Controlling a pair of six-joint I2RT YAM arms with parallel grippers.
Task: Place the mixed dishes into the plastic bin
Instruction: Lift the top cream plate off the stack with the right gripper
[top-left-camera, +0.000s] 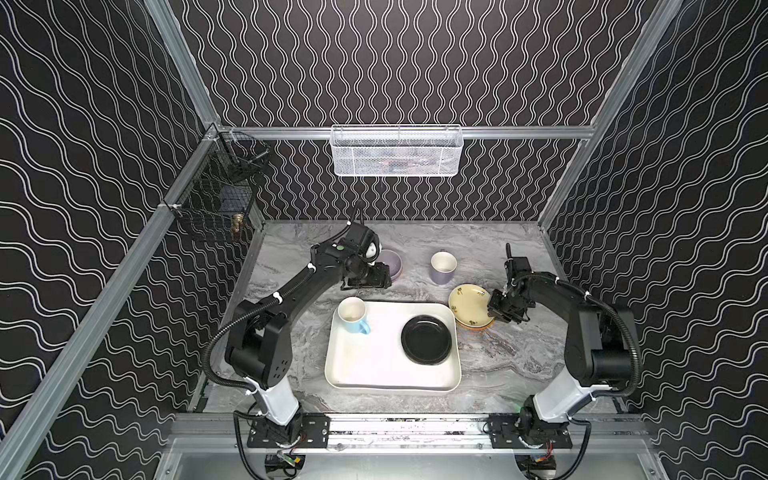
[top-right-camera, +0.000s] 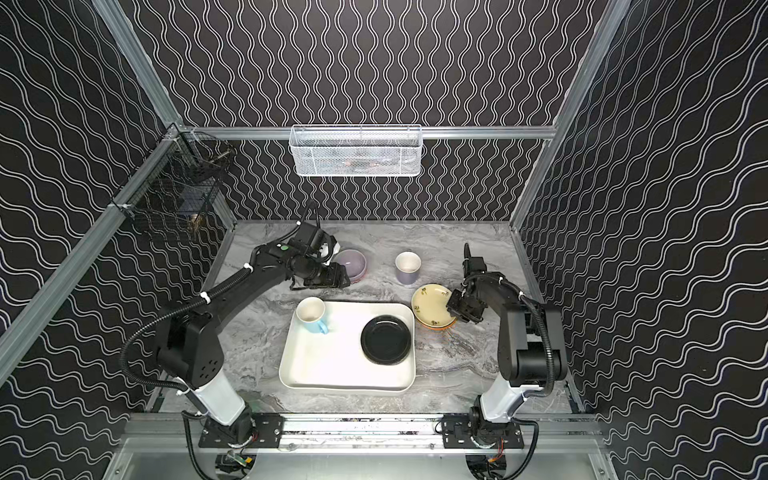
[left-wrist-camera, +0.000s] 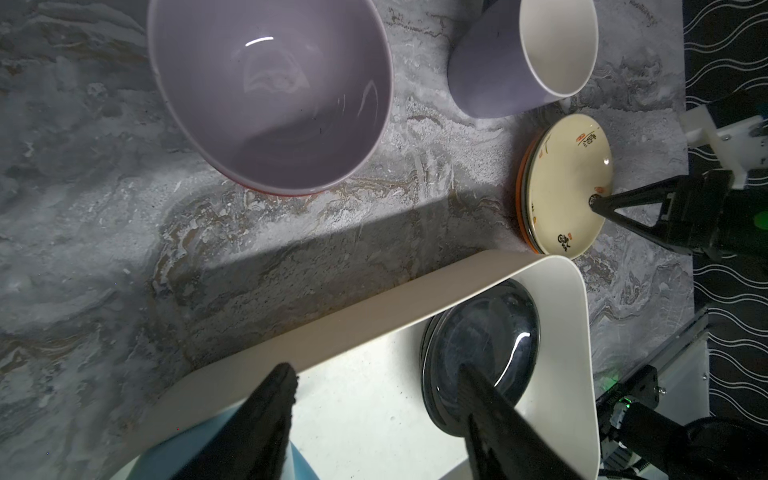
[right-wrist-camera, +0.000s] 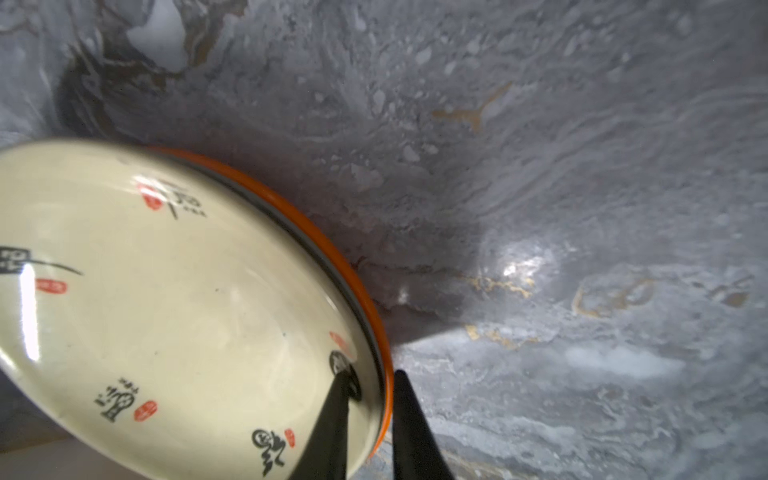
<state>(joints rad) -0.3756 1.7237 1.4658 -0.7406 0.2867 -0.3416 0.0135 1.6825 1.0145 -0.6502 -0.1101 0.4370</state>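
The cream-white plastic bin (top-left-camera: 353, 370) lies mid-table and holds a light blue mug (top-left-camera: 353, 320) and a black plate (top-left-camera: 426, 338). My left gripper (left-wrist-camera: 376, 370) hangs open over the bin's far edge, beside the mug, with nothing between its fingers. Behind it stand a lavender bowl (top-left-camera: 391, 264), with a red-orange edge (left-wrist-camera: 282, 193) showing beneath it, and a lavender-grey mug (top-left-camera: 442, 268). Right of the bin, a pale yellow plate (top-left-camera: 467, 305) rests on an orange plate (right-wrist-camera: 374, 316). My right gripper (right-wrist-camera: 372, 374) is closing over their rims, one finger inside the yellow plate, the other outside the orange rim.
A white wire-mesh basket (top-left-camera: 395, 151) hangs on the back rail. A black wire basket (top-left-camera: 220, 199) hangs on the left wall. The dishes and bin sit on a grey marble tabletop (top-left-camera: 511, 357) enclosed by patterned walls.
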